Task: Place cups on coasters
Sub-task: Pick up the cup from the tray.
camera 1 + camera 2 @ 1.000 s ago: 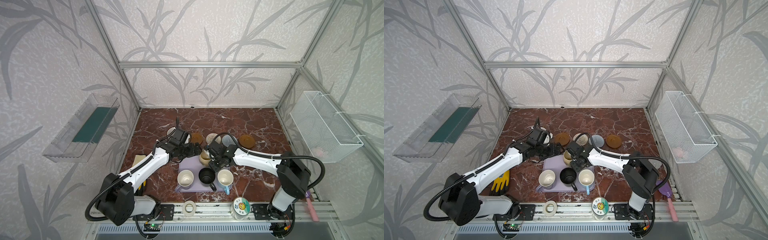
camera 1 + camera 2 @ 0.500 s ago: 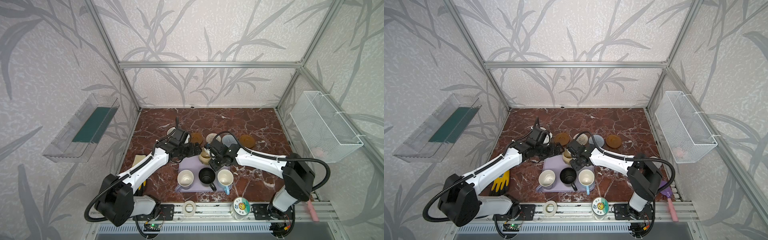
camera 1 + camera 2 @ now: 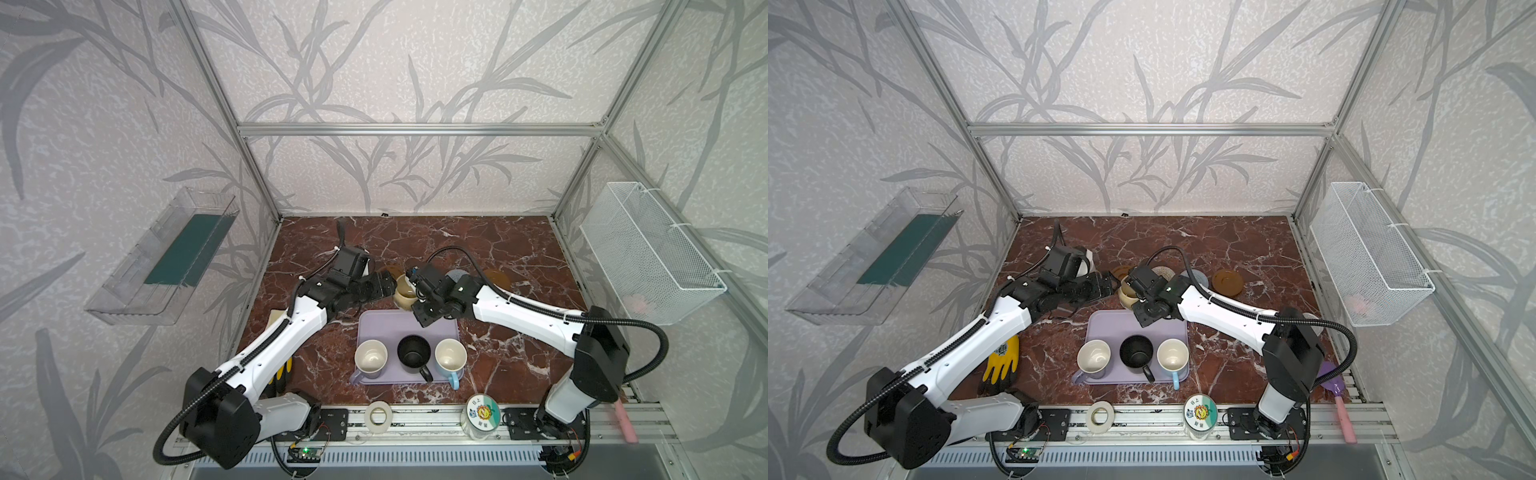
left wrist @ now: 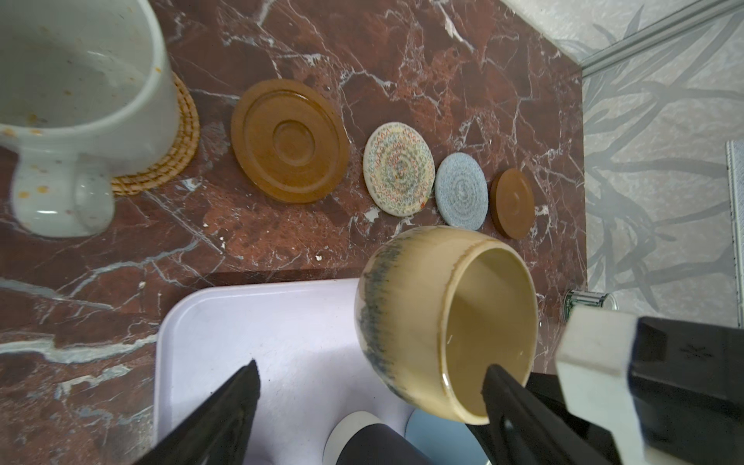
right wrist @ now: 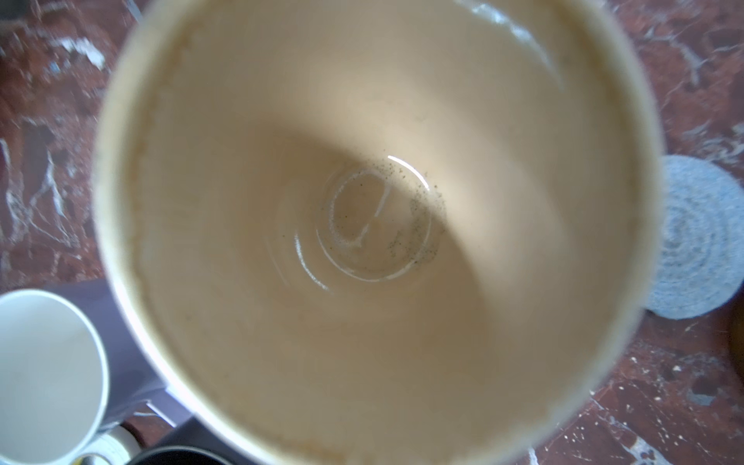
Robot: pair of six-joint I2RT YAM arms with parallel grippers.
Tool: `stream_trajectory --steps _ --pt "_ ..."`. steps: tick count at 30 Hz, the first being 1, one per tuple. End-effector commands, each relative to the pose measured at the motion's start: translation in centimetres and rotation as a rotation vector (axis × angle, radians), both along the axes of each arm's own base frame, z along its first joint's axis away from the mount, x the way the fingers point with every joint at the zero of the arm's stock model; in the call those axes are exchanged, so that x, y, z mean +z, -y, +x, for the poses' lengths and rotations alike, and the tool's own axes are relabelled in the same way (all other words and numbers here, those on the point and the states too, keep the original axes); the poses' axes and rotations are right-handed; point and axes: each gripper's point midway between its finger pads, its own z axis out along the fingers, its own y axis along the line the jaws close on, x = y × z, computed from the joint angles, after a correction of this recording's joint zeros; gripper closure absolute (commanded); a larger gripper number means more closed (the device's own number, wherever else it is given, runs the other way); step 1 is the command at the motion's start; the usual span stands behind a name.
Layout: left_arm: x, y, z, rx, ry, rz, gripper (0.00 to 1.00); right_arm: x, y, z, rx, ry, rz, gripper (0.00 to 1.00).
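by the tray (image 4: 261,322), rounded beige mug (image 4: 402,314), grey-streaked, in right jaws, left jaws wide

Left arm (image 3: 286,336) and right arm (image 3: 523,311) meet over the tray's (image 3: 386,328) far edge at the beige mug (image 3: 404,289), crowding the middle coasters (image 4: 398,169). Bare marble (image 3: 415,237) lies open beyond; three mugs (image 3: 414,353) wall the tray's near edge.

top pair: high, near edge, looking down-far, sharing whole table (image 3: 498,241) | left wrist: close beside beige mug (image 4: 402,322) | right wrist: closer, down into it
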Motion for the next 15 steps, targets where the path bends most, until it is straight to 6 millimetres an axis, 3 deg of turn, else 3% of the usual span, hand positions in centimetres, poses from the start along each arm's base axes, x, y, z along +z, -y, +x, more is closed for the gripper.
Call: stream_trajectory --steps 1,8,15 --pt "2.2 -1.9 0.7 0.074 0.043 0.003 0.12 3.3 -1.4 2.2 -0.071 0.077 0.064 1.00" --pt "3.5 -4.1 1.9 0.110 0.067 -0.013 0.01 3.2 -2.8 4.1 -0.141 0.069 0.037 1.00" --pt "3.7 -4.6 2.7 0.119 0.078 -0.017 0.02 2.8 -4.5 6.5 -0.238 0.066 0.024 1.00"
